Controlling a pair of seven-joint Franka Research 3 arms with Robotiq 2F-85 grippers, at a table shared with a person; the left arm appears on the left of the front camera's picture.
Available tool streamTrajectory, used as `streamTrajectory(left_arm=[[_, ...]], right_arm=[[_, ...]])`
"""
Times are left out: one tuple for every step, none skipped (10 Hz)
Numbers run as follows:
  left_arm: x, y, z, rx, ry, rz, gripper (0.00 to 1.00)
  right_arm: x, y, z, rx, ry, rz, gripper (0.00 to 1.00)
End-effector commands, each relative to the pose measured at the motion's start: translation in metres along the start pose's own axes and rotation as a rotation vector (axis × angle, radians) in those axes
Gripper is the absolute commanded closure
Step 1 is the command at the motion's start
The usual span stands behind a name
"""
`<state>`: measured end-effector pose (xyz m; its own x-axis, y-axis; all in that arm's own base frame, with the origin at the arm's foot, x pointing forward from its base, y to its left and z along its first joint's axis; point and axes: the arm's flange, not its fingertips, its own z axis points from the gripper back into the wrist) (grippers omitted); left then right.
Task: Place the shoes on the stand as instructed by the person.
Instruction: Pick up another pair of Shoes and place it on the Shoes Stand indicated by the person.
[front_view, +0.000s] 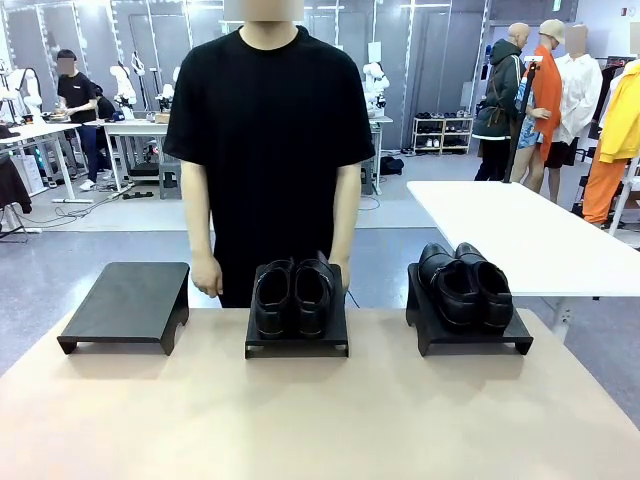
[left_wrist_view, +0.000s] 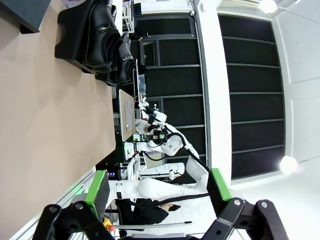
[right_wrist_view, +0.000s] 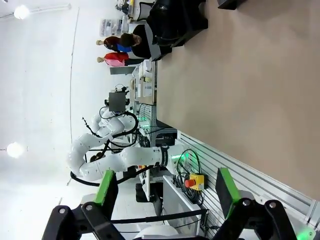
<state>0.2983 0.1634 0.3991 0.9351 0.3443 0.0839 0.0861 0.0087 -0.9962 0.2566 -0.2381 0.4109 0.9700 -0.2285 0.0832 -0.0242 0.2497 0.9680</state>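
Presently both sets of jaws stood spread and empty: left gripper (left_wrist_view: 159, 197), right gripper (right_wrist_view: 167, 192), each well clear of shoes. Table (front_view: 320, 420) carried three black stands. Middle stand (front_view: 297, 340) held one pair of shoes (front_view: 292, 296); right stand (front_view: 468, 330) held second pair (front_view: 465, 285). Left stand (front_view: 128, 303) bare. Person (front_view: 268, 130) stood behind middle stand, hands low. Judged: further placement awaited instruction.

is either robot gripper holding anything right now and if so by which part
Nothing is held. The left gripper and right gripper both stand open with only air between their green pads.
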Motion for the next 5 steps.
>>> streamTrajectory(left_arm=[[-0.0045, -0.0014, 0.0007, -0.007, 0.01, -0.011, 0.0], [-0.0045, -0.0014, 0.0007, -0.007, 0.01, -0.011, 0.0], [-0.0045, -0.0014, 0.0007, -0.007, 0.01, -0.011, 0.0], [-0.0045, -0.0014, 0.0007, -0.007, 0.01, -0.011, 0.0], [-0.0045, -0.0014, 0.0007, -0.007, 0.01, -0.011, 0.0]], right_arm=[[0.0038, 0.0013, 0.0017, -0.005, 0.008, 0.002, 0.0], [0.0038, 0.0013, 0.0017, -0.005, 0.008, 0.002, 0.0], [0.0038, 0.0013, 0.0017, -0.005, 0.008, 0.002, 0.0], [0.0038, 0.0013, 0.0017, -0.005, 0.008, 0.002, 0.0], [0.0038, 0.0013, 0.0017, -0.005, 0.008, 0.002, 0.0]])
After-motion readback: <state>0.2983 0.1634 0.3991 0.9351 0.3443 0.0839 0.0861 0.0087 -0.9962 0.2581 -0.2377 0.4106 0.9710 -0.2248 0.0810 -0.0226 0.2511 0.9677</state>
